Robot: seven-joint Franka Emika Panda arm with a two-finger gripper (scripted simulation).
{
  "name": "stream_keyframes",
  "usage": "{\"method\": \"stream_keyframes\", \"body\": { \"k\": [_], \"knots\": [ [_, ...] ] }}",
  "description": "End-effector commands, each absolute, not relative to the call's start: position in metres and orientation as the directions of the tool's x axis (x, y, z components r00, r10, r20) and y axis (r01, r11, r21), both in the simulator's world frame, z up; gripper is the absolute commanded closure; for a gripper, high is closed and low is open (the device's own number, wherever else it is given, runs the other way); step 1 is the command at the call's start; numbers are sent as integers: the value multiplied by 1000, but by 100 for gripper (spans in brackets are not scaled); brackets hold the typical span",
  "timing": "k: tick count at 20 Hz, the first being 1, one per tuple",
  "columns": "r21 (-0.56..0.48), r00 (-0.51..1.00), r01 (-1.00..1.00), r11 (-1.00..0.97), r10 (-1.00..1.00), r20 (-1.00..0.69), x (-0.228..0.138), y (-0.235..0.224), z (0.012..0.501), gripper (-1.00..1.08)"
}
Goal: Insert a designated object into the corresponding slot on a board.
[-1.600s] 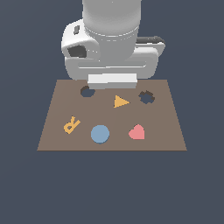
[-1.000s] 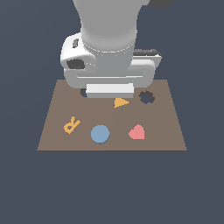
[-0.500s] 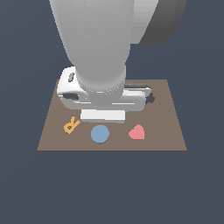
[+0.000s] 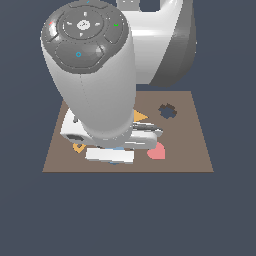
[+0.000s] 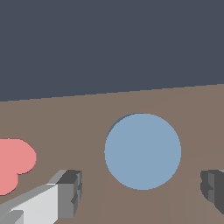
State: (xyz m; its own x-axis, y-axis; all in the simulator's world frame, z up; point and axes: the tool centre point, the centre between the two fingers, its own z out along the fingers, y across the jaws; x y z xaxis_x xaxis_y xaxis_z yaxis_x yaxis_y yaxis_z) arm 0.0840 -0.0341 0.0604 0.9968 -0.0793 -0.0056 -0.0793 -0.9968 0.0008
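Note:
The blue disc (image 5: 143,151) lies flat on the brown board (image 5: 65,118). My gripper (image 5: 142,192) is open above it, with one finger (image 5: 70,192) on each side of the disc and wider apart than it. Neither finger touches the disc. In the exterior view the arm and the hand (image 4: 110,154) cover the disc near the board's (image 4: 195,150) front edge. The plain round slot is hidden behind the arm.
The pink heart (image 4: 157,151) lies beside the hand on the exterior view's right, and also shows in the wrist view (image 5: 13,164). The gear-toothed hole (image 4: 167,111) is at the back right. The orange triangle (image 4: 141,117) and an orange letter piece (image 4: 78,147) peek out.
The arm has swung from the back of the board to its front and come down over the blue disc. It now hides the disc and the round hole in the exterior view.

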Motion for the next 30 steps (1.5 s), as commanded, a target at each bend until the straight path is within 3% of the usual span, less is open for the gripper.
{"method": "stream_keyframes", "body": {
  "k": [1,21,22,30],
  "knots": [
    [0,996,-86,-996,-86,-3,90,-36,56,-92],
    [0,996,-95,-996,-95,0,99,-39,30,-92],
    [0,996,-95,-996,-95,0,99,-39,30,108],
    [0,996,-95,-996,-95,0,99,-39,30,108]
  ]
}}
